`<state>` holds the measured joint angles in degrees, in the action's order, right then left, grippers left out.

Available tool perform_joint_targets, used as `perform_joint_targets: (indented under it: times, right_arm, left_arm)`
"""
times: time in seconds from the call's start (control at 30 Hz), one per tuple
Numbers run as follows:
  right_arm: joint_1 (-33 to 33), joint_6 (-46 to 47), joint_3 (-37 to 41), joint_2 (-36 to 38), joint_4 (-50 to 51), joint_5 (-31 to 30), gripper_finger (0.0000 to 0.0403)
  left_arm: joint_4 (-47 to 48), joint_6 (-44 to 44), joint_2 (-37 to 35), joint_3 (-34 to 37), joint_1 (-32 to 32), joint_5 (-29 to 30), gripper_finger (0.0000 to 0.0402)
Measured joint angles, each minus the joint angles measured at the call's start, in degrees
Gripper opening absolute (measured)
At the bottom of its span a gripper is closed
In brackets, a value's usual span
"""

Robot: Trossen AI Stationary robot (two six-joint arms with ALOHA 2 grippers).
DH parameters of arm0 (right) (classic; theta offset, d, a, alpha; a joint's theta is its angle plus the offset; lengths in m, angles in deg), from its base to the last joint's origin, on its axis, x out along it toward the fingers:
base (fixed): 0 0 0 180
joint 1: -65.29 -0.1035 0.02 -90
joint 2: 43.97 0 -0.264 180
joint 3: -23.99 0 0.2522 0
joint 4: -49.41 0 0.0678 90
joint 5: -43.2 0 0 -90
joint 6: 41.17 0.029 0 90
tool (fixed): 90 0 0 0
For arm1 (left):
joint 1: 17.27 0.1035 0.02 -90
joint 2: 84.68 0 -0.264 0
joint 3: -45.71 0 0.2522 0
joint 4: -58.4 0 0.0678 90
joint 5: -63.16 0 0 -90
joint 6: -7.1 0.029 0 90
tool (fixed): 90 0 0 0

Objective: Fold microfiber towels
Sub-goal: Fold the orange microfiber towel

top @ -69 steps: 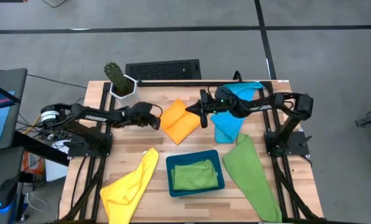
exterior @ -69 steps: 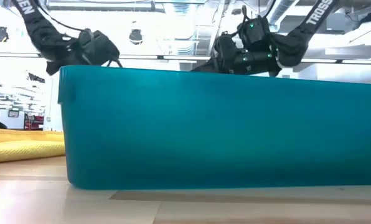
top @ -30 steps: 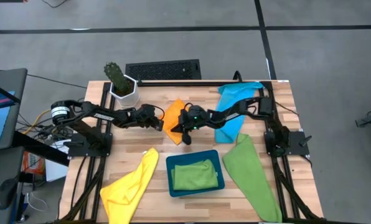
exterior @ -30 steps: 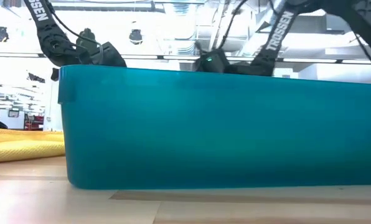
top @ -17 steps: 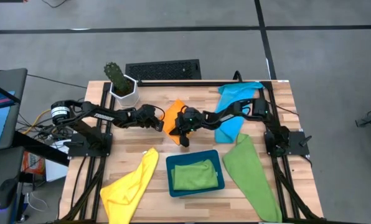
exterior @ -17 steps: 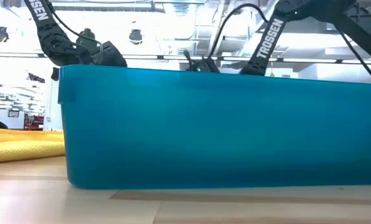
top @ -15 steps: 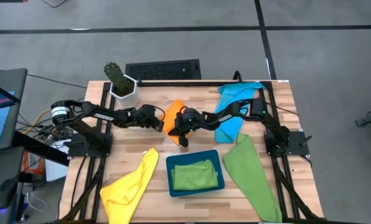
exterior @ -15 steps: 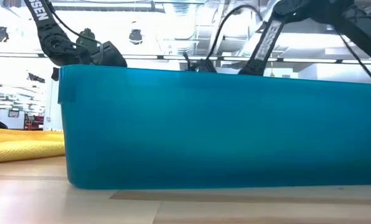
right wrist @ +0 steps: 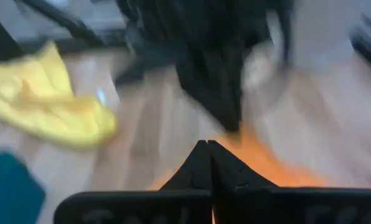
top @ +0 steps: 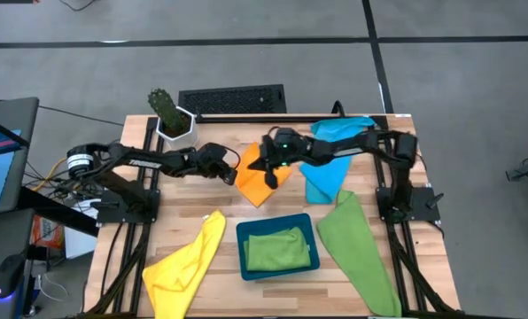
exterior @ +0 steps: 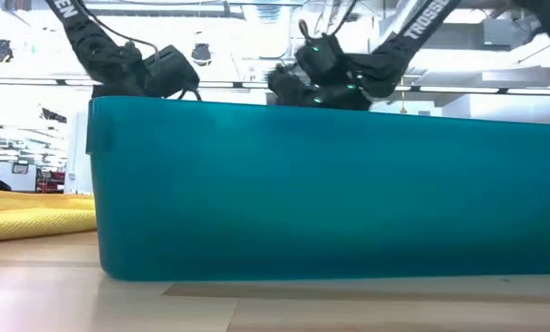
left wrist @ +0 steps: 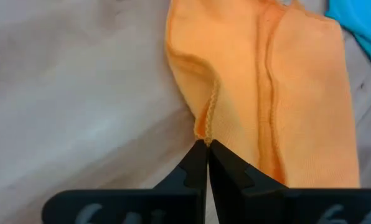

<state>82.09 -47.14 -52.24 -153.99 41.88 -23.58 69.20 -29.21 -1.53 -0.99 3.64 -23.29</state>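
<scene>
High view: I am seeing the left gripper and right gripper, both clenched, only the left pinching the orange towel at its edge, "TROSSEN" lettering showing on an arm.

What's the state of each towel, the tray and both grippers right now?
orange towel: partly folded, pinched by left gripper
left gripper: shut on its edge
right gripper: shut
blue towel: unfolded
yellow towel: crumpled
green towel: unfolded
teal tray: holds second green towel

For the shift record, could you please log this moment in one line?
step: folding orange towel | left gripper: shut on towel edge | right gripper: shut, over towel
</scene>
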Motion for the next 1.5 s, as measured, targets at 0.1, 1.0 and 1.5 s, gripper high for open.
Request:
perform_joint_targets:
  times: [0.1,1.0,1.5]
  right_arm:
    - [1.8,0.3,5.9,4.5,1.2,-2.1,0.0005]
    - [5.0,10.5,15.4,-6.7,-14.2,-9.6,0.001]
    - [5.6,10.5,15.1,-6.6,-13.9,-10.0,0.0011]
  left_arm:
    - [4.7,3.6,0.0,-3.4,0.0,0.0,0.0]
    - [12.7,21.3,0.5,-14.3,-10.5,-7.3,0.0]
    - [5.5,19.0,9.4,-13.7,-14.5,-7.8,0.0]
